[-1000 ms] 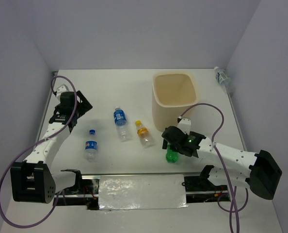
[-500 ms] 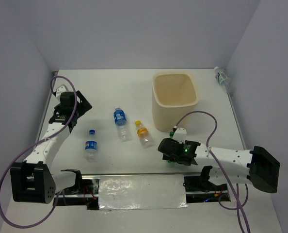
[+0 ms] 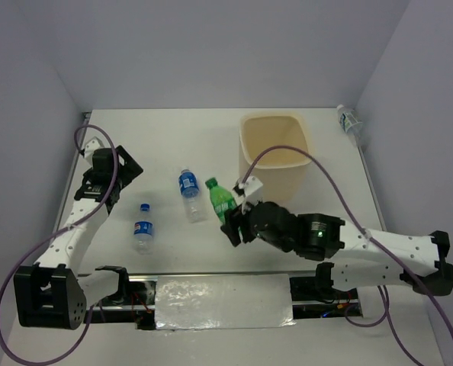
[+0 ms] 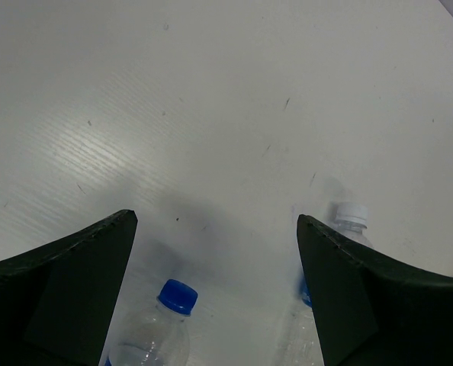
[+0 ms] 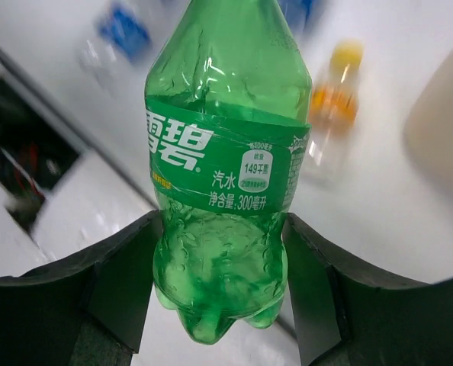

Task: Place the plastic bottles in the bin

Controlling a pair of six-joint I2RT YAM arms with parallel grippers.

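We count five plastic bottles in all. Two are clear with blue labels: the blue-capped bottle [image 3: 142, 227] and the white-capped bottle [image 3: 187, 186]. One is the green bottle [image 3: 222, 200]. One is the orange bottle [image 5: 332, 107], yellow-capped, which we find only in the right wrist view. One is the far clear bottle [image 3: 348, 122]. We count one bin [image 3: 284, 181] and one table [image 3: 173, 137]. There are two arms, the left arm [image 3: 78, 221] and the right arm [image 3: 379, 248], each bearing one end effector: the left end effector [image 4: 215, 229] and the right end effector [image 5: 220, 229].
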